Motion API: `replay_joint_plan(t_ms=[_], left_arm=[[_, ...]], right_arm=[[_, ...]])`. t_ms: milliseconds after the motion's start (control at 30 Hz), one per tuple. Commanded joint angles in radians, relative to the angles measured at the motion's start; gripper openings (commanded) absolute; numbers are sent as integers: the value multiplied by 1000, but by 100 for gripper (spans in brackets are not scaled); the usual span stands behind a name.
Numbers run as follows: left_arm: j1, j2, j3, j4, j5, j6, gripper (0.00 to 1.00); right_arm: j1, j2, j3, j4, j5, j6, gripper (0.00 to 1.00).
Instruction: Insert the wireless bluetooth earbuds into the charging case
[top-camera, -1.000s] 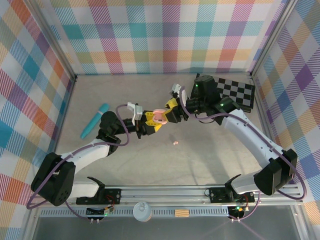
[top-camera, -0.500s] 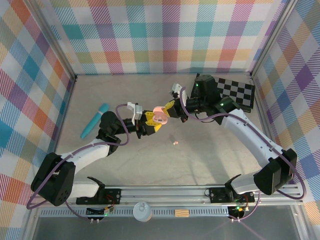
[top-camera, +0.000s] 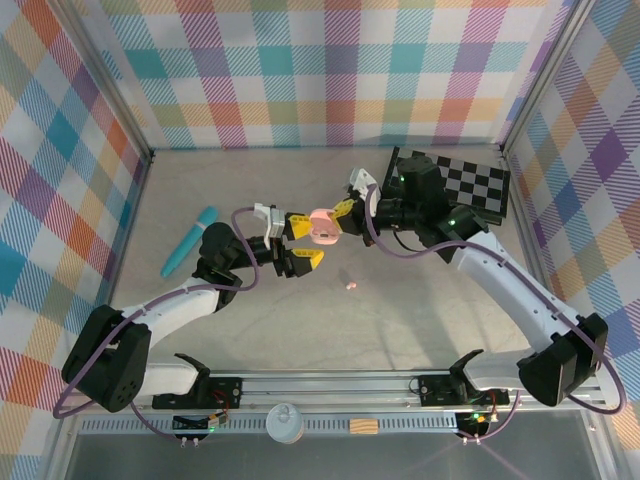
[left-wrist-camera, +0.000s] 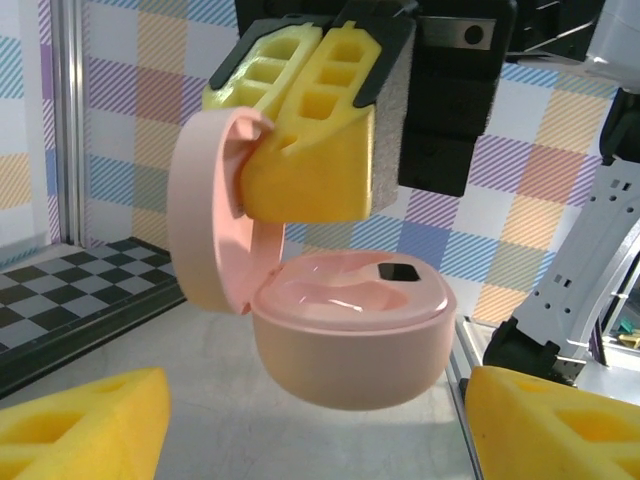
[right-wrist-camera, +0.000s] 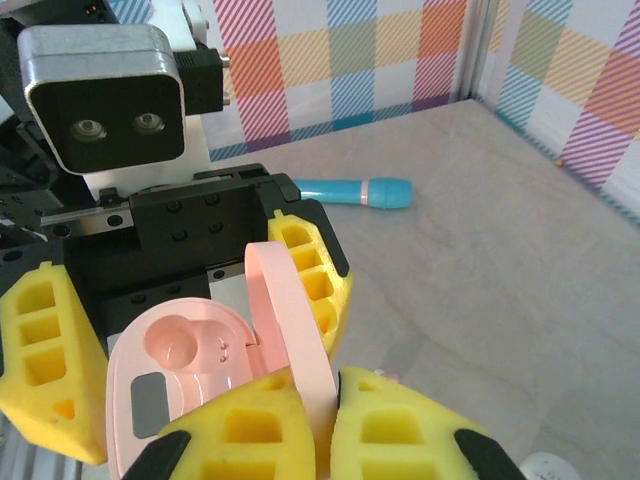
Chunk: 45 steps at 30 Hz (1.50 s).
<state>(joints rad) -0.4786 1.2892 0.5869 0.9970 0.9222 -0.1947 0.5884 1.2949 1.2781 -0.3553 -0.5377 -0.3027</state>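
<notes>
The pink charging case (top-camera: 322, 228) hangs open above the table centre. My right gripper (top-camera: 342, 210) is shut on its raised lid (right-wrist-camera: 290, 310), with a yellow pad on each side of the lid's edge (left-wrist-camera: 205, 225). The case's bowl (left-wrist-camera: 350, 340) shows empty wells (right-wrist-camera: 180, 365). My left gripper (top-camera: 303, 241) is open, its fingers (left-wrist-camera: 80, 430) spread wide on either side of the bowl and clear of it. One tiny pink earbud (top-camera: 351, 285) lies on the table just in front of the case.
A long teal tube (top-camera: 190, 240) lies on the left of the table (right-wrist-camera: 355, 190). A black-and-white checkerboard (top-camera: 470, 185) sits at the back right behind my right arm. Plaid walls close in the back and both sides.
My left gripper has opened and let go of the case. The right gripper has closed on the lid and now carries the case alone, slightly higher and further back.
</notes>
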Motion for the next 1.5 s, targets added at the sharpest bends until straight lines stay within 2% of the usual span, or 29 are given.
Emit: replay_joint_plan(t_ms=[0,333,767,1167,1333,1467], left_arm=[[6,4,28,31,-7,-8,78],[6,24,36,81,-1,-49,72],[6,29,43,91,2,-40,68],[6,16,34,77,-8,-24,72],[6,17,36,74,-1,-22,60],[6,17,30,74,0,-17,56]], right_arm=[[16,-18,-11,48,39,-34,0],[27,9,-6,59,55,-50,0],[26,13,-2,25,31,-66,0],[28,26,4,-1,24,-76,0],[28,26,7,5,22,-69,0],[29,23,9,14,20,-60,0]])
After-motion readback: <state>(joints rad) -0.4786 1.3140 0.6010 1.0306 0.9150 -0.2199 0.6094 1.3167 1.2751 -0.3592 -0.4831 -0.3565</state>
